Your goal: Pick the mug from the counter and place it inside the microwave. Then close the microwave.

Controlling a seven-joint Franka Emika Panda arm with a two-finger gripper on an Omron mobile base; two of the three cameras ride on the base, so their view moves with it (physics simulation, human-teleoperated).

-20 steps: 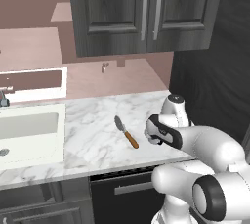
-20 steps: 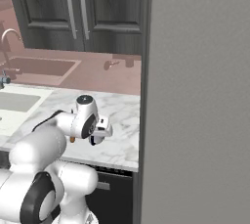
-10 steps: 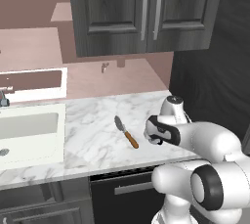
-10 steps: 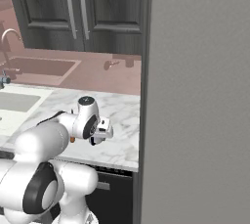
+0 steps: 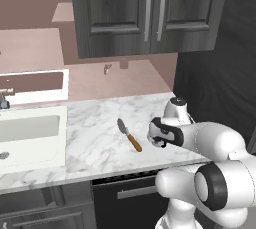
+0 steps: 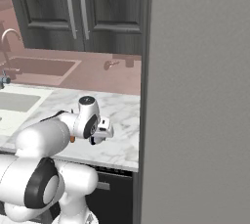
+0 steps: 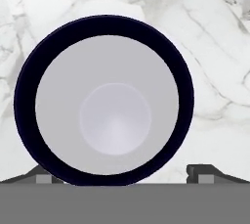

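In the left base view, the arm is reaching out low over the counter (image 5: pixel 95 138), with the gripper (image 5: pixel 161 142) pointing down at the marble near its front right corner. A knife (image 5: pixel 128 135) with an orange handle is lying flat on the slab just to the gripper's left, apart from it. Farther left a sink (image 5: pixel 27 130) is sitting in the counter, and dark cabinets (image 5: pixel 145 10) are hanging above and beyond the hand. The mug is hidden behind the hand here.

In the right base view, the gripper (image 6: pixel 99 137) is hanging over the marble counter (image 6: pixel 122 120), close to its front edge. A tall grey panel (image 6: pixel 200 96) is standing to the gripper's right. The fingers are too small and dark here to judge how they stand. Behind the hand, the pinkish back wall is carrying a small fitting (image 6: pixel 111 64), well beyond the gripper.

In the hand view, the camera is looking straight down into the mug (image 7: pixel 103 105) — a round dark blue rim around a pale grey inside, standing upright on the veined counter (image 7: pixel 215 61). The two fingertips (image 7: pixel 207 171) are showing at the bottom, one on each side of the mug's near rim, spread wide and not pressing on it — the gripper (image 7: pixel 124 175) is open, and the mug is resting on the marble directly below the hand.
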